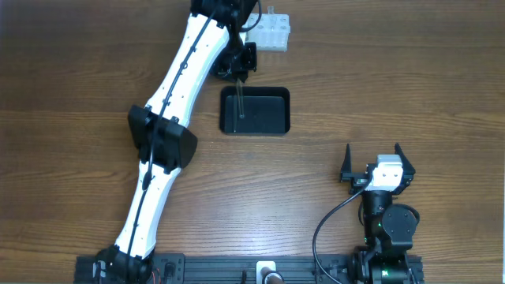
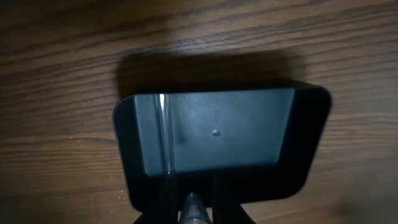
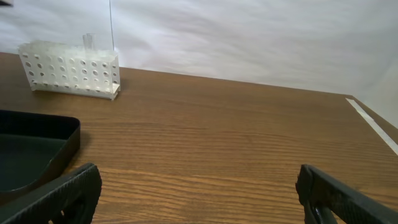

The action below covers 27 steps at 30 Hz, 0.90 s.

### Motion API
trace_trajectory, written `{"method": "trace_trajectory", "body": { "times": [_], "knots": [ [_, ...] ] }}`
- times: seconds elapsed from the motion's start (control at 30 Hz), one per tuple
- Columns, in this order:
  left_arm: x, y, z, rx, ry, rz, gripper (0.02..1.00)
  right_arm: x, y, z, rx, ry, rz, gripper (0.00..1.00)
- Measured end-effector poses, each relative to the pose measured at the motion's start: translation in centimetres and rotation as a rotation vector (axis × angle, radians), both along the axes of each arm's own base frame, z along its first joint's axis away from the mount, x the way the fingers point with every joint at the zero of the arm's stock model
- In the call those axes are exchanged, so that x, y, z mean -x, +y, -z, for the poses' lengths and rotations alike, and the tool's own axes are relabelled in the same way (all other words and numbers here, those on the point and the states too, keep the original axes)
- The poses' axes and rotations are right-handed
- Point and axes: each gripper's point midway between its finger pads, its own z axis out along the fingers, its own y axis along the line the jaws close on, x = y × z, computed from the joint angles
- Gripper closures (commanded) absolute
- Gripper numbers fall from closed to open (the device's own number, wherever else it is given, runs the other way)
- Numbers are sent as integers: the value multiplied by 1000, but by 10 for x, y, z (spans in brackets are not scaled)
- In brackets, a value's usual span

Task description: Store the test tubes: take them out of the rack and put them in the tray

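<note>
Test tube [image 2: 163, 134] in tray [image 2: 305, 143], another tube [image 3: 87, 40] upright in rack [image 3: 69, 70]

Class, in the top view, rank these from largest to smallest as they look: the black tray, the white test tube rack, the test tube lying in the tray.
1. black tray
2. white test tube rack, clearly smaller
3. test tube, just a thin line in the tray

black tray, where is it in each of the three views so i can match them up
Top view: black tray, upper centre.
Left wrist view: directly beneath the left claw, seen from above.
Right wrist view: one corner, between the right claw and the white rack.
Shared landmark: that rack, beyond the tray.
</note>
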Motion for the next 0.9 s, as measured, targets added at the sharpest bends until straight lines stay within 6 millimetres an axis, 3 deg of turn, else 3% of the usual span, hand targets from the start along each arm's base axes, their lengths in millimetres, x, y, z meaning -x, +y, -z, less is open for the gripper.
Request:
{"method": "trace_trajectory", "body": {
  "times": [0.33, 0.9],
  "knots": [
    [2, 0, 34, -27, 68, 0, 958, 0, 0, 0, 0, 0, 0, 7],
    [0, -12, 62, -10, 100, 11, 954, 0, 0, 0, 0, 0, 0, 9]
  ]
}}
